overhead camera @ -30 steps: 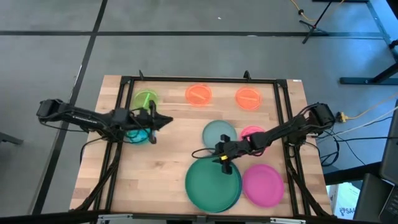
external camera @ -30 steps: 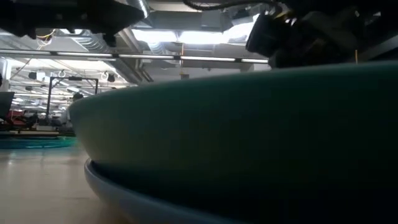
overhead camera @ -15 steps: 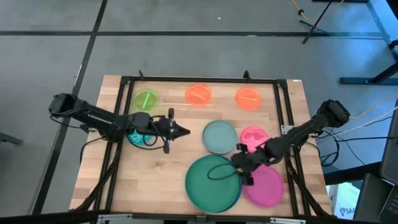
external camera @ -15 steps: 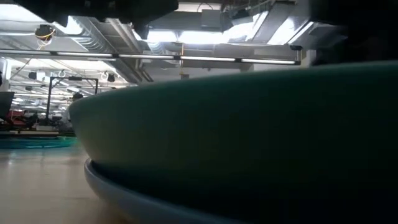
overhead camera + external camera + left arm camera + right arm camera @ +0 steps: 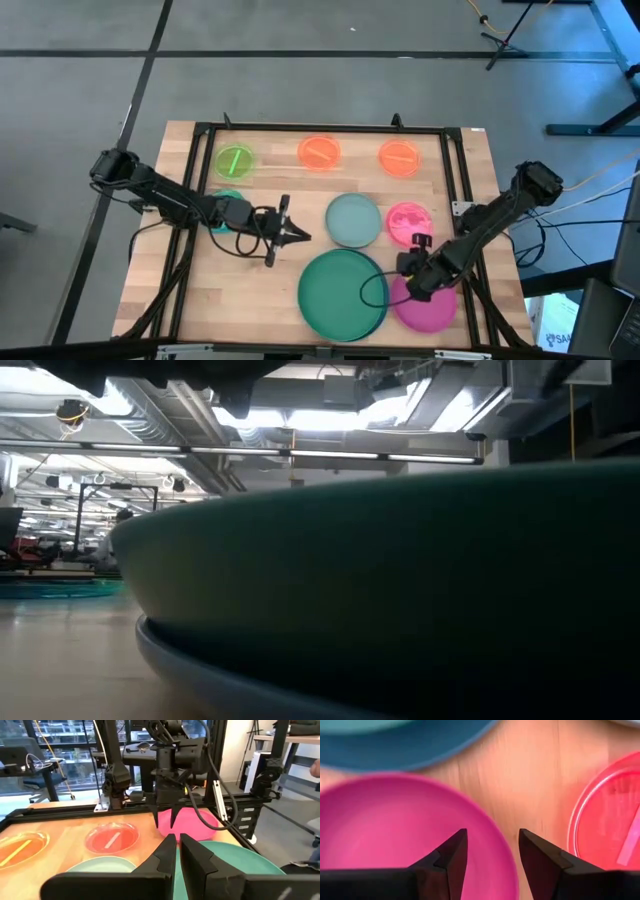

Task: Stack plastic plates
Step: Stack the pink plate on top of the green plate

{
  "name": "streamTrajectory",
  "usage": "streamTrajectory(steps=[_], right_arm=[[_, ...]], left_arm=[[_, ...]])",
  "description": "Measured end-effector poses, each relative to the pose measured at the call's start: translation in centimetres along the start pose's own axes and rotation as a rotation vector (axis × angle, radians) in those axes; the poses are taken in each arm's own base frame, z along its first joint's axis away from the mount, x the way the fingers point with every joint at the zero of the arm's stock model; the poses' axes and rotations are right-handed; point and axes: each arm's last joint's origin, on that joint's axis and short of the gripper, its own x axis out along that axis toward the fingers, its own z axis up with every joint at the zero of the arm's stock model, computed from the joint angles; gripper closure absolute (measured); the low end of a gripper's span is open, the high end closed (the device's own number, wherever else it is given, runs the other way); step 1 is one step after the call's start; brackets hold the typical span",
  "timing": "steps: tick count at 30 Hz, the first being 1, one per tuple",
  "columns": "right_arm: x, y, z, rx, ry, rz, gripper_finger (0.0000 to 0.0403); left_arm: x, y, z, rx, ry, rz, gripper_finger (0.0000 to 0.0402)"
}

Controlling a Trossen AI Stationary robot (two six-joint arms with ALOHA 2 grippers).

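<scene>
A wooden table (image 5: 250,290) is seen from above, bounded by a dark frame, with plastic plates spread over it. Along the far edge a small neon green plate (image 5: 234,160) and two small orange plates (image 5: 319,152) (image 5: 399,157) are set in a row, well apart from one another. At mid-table a pale teal plate (image 5: 353,219) is placed just beside a small pink plate (image 5: 408,219). Nearer the front edge a large green plate (image 5: 338,292) is stacked on a blue plate (image 5: 200,675), whose rim is shown beneath it in the low view, and a magenta plate (image 5: 428,302) is laid just beside this stack. A further teal plate (image 5: 226,199) is mostly hidden under the left arm. The left gripper (image 5: 296,236) is held over bare wood between that plate and the pale teal one; in the left wrist view its fingers (image 5: 167,851) are shown nearly closed, with only a narrow gap and nothing between them. The right gripper (image 5: 412,285) is positioned over the far edge of the magenta plate, beside the green stack; in the right wrist view its fingers (image 5: 456,851) are spread apart above the magenta rim (image 5: 410,830), with nothing gripped, and the pink plate (image 5: 610,825) is seen alongside.
</scene>
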Motion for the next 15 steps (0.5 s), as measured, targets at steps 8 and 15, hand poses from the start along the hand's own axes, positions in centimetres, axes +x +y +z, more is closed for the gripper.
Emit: streamTrajectory(steps=[8, 15], right_arm=[[1.3, -0.7, -1.3, -0.024, 0.046, -0.035, 0.0236], [2.3, -0.7, -1.8, -0.01, 0.053, 0.022, 0.0236]], left_arm=[[0.0, 0.3, 0.0, 0.024, -0.001, 0.046, 0.0383], [0.0, 0.0, -0.3, 0.005, 0.031, 0.038, 0.0383]])
